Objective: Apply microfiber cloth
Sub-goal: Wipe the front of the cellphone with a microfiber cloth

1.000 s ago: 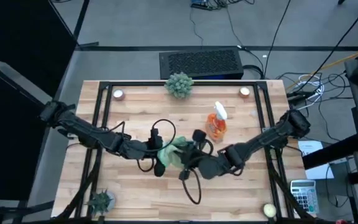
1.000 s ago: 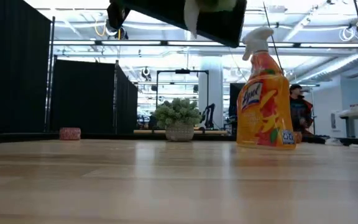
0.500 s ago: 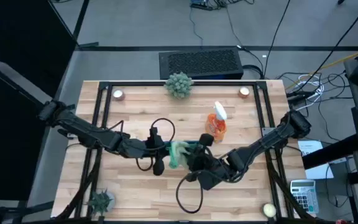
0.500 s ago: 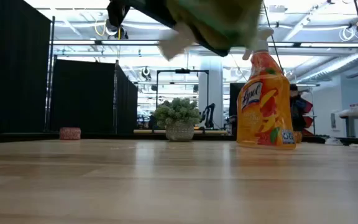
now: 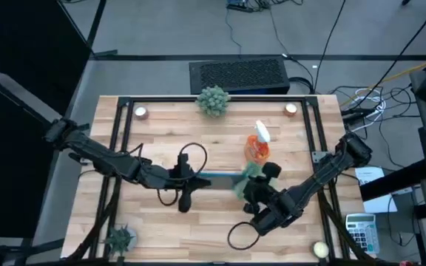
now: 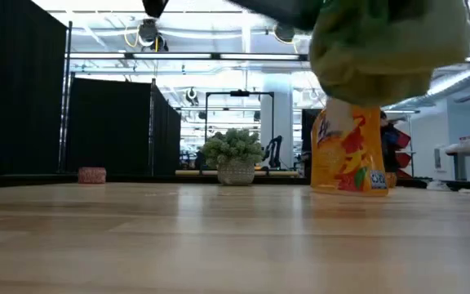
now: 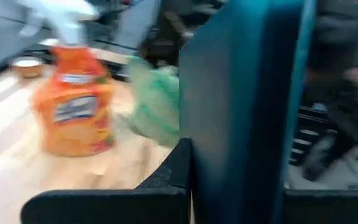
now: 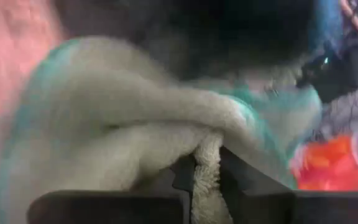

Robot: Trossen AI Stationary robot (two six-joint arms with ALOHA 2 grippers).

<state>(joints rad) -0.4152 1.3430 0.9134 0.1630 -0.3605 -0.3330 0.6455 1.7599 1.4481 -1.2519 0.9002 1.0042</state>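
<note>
The right hand point(image 5: 248, 177), fingers pinched on the microfiber cloth point(image 5: 247, 174), should press flat along the tablet point(image 5: 214, 176) just beside it, gripped edgewise by the left hand point(image 5: 191, 176).

We see the microfiber cloth point(image 5: 244, 179), pale sage green and fuzzy, bunched into a soft wad and lifted off the table, just in front of the orange spray bottle point(image 5: 257, 148); a fold of it is pinched between the right gripper point(image 8: 205, 177) fingers
</note>
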